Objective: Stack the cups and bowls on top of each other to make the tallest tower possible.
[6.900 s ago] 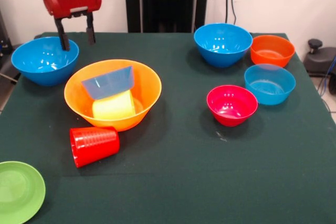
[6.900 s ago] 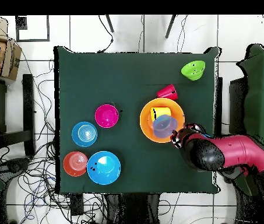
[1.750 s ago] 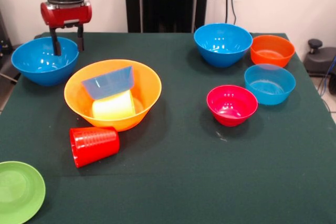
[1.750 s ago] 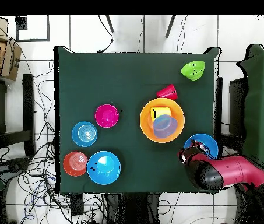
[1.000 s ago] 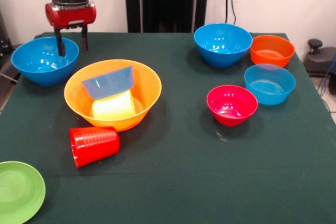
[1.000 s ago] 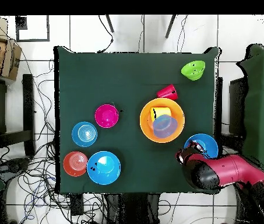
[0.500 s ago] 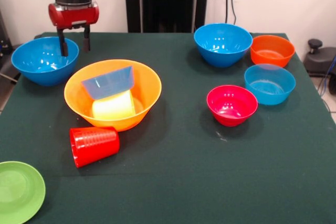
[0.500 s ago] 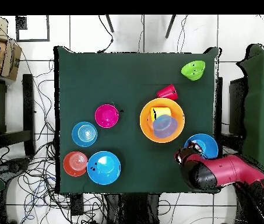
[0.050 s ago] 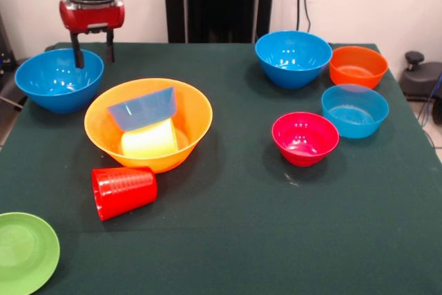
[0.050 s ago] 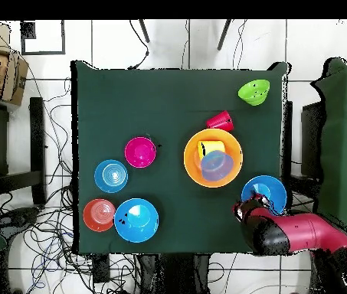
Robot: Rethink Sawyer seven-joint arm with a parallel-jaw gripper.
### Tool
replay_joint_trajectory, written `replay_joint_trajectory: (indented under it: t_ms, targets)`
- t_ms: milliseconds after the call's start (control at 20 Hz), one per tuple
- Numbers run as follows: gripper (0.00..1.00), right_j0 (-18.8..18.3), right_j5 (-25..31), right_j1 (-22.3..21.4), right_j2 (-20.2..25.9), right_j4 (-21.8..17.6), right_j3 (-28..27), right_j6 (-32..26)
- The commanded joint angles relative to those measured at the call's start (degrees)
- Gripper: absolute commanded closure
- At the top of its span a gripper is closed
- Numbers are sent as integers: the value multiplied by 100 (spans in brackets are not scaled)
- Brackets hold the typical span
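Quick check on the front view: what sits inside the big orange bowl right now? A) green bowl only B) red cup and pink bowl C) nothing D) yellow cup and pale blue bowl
D: the big orange bowl holds the yellow cup lying on its side with the pale blue bowl tilted above it; the red cup lies outside on the table.

Beside the end effector [image 9: 92, 52], the big yellow-orange bowl [image 9: 148, 124] holds a tipped yellow cup [image 9: 149, 139] and pale blue bowl [image 9: 142, 108]; the red cup [image 9: 123, 192] lies sideways beyond it.
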Motion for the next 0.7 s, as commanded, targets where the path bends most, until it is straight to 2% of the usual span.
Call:
replay_joint_trajectory:
  t_ms: [50,150,400,700]
  targets:
    - [0,357,-613,120,-741,406,182,1648]
    - [0,502,-675,114,-947,534,166,1845]
    - [0,932,-1004,158,-1407,486,142,2203]
    - [0,1163,-931,54,-1429,360,177,2146]
